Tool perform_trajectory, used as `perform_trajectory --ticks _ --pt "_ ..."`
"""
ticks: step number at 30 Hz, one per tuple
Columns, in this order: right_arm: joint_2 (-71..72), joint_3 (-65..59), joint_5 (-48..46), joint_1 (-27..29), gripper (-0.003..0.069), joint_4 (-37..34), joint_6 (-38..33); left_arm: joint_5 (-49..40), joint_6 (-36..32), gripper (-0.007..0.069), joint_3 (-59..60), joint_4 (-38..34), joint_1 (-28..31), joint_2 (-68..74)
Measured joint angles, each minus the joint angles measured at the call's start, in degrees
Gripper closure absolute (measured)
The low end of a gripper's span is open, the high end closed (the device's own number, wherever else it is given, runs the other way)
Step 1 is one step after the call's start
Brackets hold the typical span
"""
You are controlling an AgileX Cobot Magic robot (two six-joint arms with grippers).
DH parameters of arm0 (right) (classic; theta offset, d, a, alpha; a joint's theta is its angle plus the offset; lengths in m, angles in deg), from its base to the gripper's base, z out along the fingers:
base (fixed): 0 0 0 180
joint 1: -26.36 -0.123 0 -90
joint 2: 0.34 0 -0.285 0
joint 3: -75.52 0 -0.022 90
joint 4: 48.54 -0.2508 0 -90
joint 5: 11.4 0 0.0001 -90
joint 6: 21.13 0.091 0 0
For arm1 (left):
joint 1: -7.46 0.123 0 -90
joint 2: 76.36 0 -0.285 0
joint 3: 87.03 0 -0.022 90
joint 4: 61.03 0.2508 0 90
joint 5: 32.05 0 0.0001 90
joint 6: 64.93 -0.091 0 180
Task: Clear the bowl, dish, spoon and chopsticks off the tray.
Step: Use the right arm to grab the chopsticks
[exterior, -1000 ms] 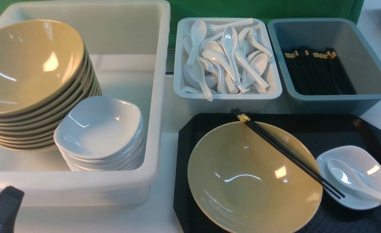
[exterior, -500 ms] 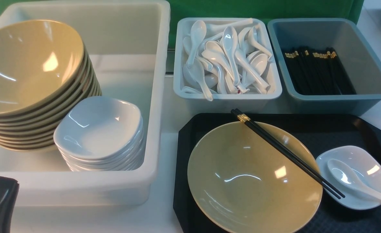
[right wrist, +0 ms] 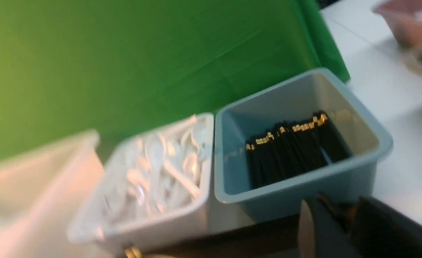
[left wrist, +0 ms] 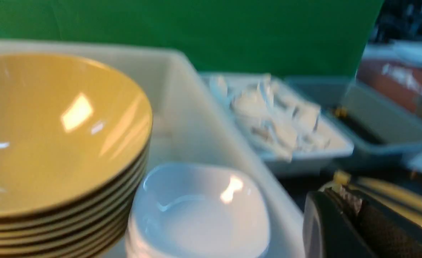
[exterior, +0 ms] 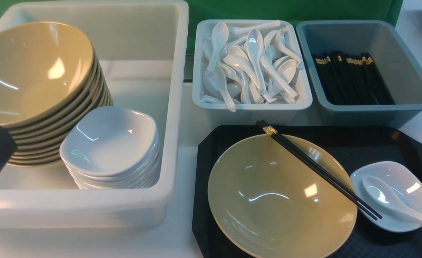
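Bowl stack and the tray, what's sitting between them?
In the front view, the stack of small white dishes and the white bin's side wall.

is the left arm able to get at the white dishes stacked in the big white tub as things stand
Probably yes: the left gripper hangs near the tub, and nothing covers the stack's top dish, though the tall bowl stack crowds one side.

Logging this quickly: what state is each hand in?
Left hand: closed, nothing visibly held.
Right hand: partly open, nothing visibly held.
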Motion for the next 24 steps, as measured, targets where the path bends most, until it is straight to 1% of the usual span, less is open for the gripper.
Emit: perform_trajectory --ticks 2,3,4,5,6,7,9,11,12,14,17,18,19,20,23,24 --pt "-7.04 8.66 -6.84 -3.31 0.0559 0.05 -10.06 -7.91 0.0 0.0636 -5.17 5.64 -0.17 7.34" --pt "-9.84 12.1 -9.16 -4.28 0.0572 0.05 -13.77 -10.59 0.0 0.0636 -6.88 7.9 -0.59 10.07" --pt "-14.06 17.13 -14.88 -6.41 0.0599 0.05 -18.79 -13.96 0.06 0.0636 -9.02 11.16 -1.78 13.83" --pt "-14.74 18.72 -15.73 -6.68 0.0603 0.05 -19.55 -13.96 0.13 0.0636 -9.34 11.16 -2.05 13.83" --pt "-19.52 23.22 -20.93 -8.45 0.0621 0.05 -24.12 -17.21 0.64 0.0636 -11.29 15.17 -4.91 18.17" --pt "-23.49 27.2 -26.74 -9.72 0.0627 0.05 -27.22 -18.87 1.28 0.0636 -12.2 17.8 -7.25 20.89" --pt "-29.07 31.93 -32.83 -11.31 0.0628 0.05 -31.23 -20.45 2.07 0.0636 -13.56 21.21 -12.72 24.8" --pt "-34.1 35.16 -38.76 -12.68 0.0628 0.0 -34.66 -21.21 2.47 0.0636 -14.8 22.8 -18.38 27.83" --pt "-36.71 36.37 -40.87 -13.34 0.0628 0.0 -36.05 -21.22 2.71 0.0636 -15.19 23.07 -19.98 29.11" --pt "-42.13 38.24 -43.93 -14.88 0.0627 -0.17 -37.82 -20.87 3.33 0.0636 -16.66 23.13 -25.41 32.3" --pt "-46.83 39.68 -45.05 -16.7 0.062 -0.56 -38.32 -20.13 3.96 0.0636 -18.27 22.58 -30.13 36.02" --pt "-51.29 41.39 -45.56 -18.81 0.0598 -1.4 -38.94 -19.27 4.58 0.0636 -19.59 21.89 -33.51 39.06" --pt "-51.71 41.58 -45.56 -18.81 0.0598 -1.5 -39.0 -19.26 4.58 0.0636 -19.74 21.82 -33.87 39.71" --pt "-53.87 42.59 -45.78 -19.88 0.0578 -2.07 -39.15 -18.91 4.66 0.0636 -20.41 21.7 -35.53 40.98" --pt "-60.72 46.4 -46.59 -22.97 0.0466 -2.9 -39.54 -18.11 4.71 0.0636 -21.8 21.22 -39.75 45.25" --pt "-62.42 47.37 -46.68 -23.41 0.044 -3.02 -39.54 -17.97 4.71 0.0636 -22.02 20.96 -40.56 45.98"
